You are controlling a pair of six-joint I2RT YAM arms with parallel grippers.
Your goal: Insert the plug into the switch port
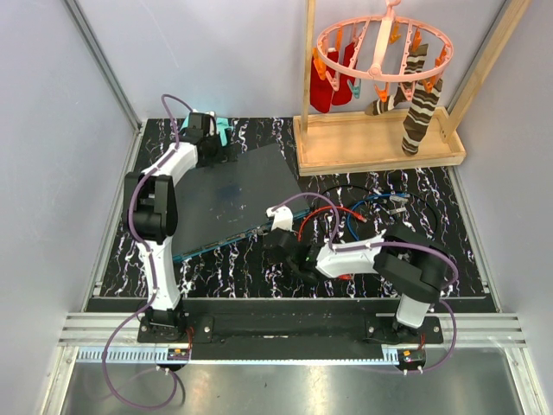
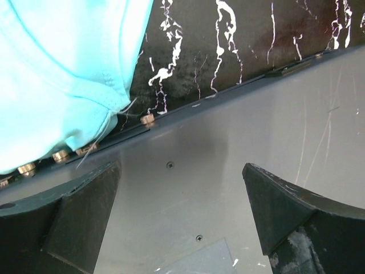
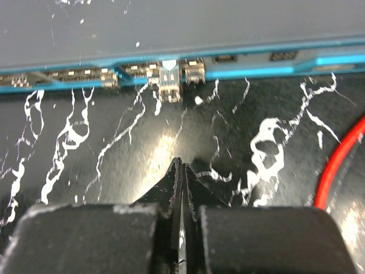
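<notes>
At the far left we see the left tool [image 2: 181, 165] released, its jaws spread wide above the grey top of the switch [image 1: 233, 194] near its far corner. A folded teal cloth [image 2: 57, 74] lies just beside that corner, overlapping the switch's back edge. The switch lies flat and diagonal on the black marbled tabletop [image 1: 216, 268], with its teal-blue socket edge facing the right arm. In the right wrist view we find a clear plug [image 3: 169, 80] sitting at one socket in that row, its body jutting out over the tabletop. The right tool [image 3: 180, 165] is clenched tight on nothing, its tips meeting near the plug but apart from it. To its right a red cable [image 3: 336, 165] curves across the tabletop. Far right at the back stands a wooden tray [image 1: 380, 151] with a pink sock hanger [image 1: 380, 43].
</notes>
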